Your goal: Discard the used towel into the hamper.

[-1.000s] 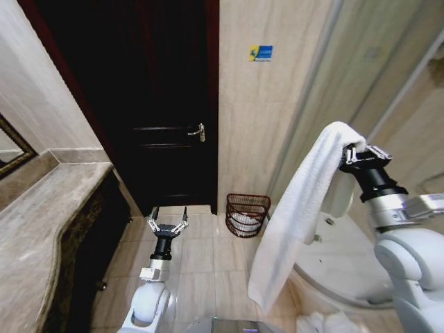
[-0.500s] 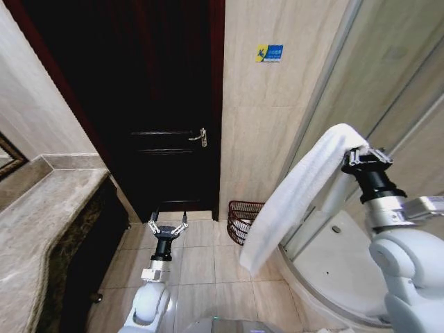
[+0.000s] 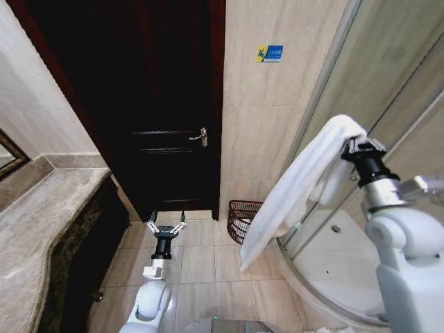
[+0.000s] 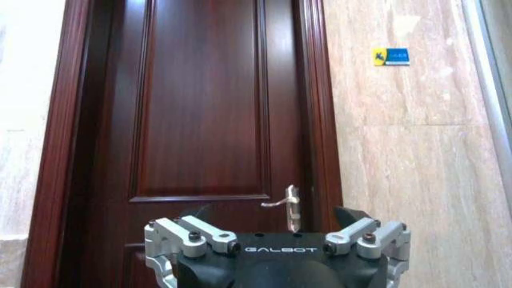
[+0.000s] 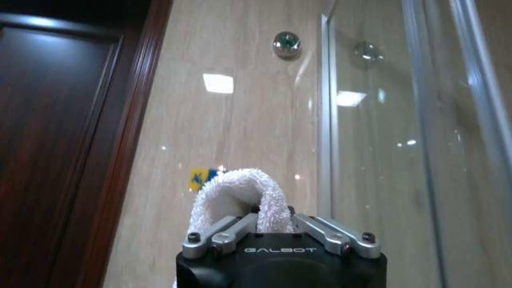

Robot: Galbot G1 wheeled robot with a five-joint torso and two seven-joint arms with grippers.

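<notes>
Right gripper (image 3: 352, 147), raised beside the shower glass (image 3: 388, 76), is clenched on 1 fold of the white towel (image 3: 295, 191). As a moment ago, the towel's free end is still flared outward toward the hamper and hangs at about the same height. Left gripper (image 3: 166, 227) is parked low, fingers spread, holding nothing. Beyond, the hamper (image 3: 243, 218) stands on the floor against the wall beside the dark door (image 3: 152, 104); the towel covers its right side.

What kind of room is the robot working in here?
Most likely a bathroom, perhaps in a hotel. A glass shower enclosure stands on the right, a stone counter with a mirror on the left, and the right gripper holds a white towel near a wire hamper.
</notes>
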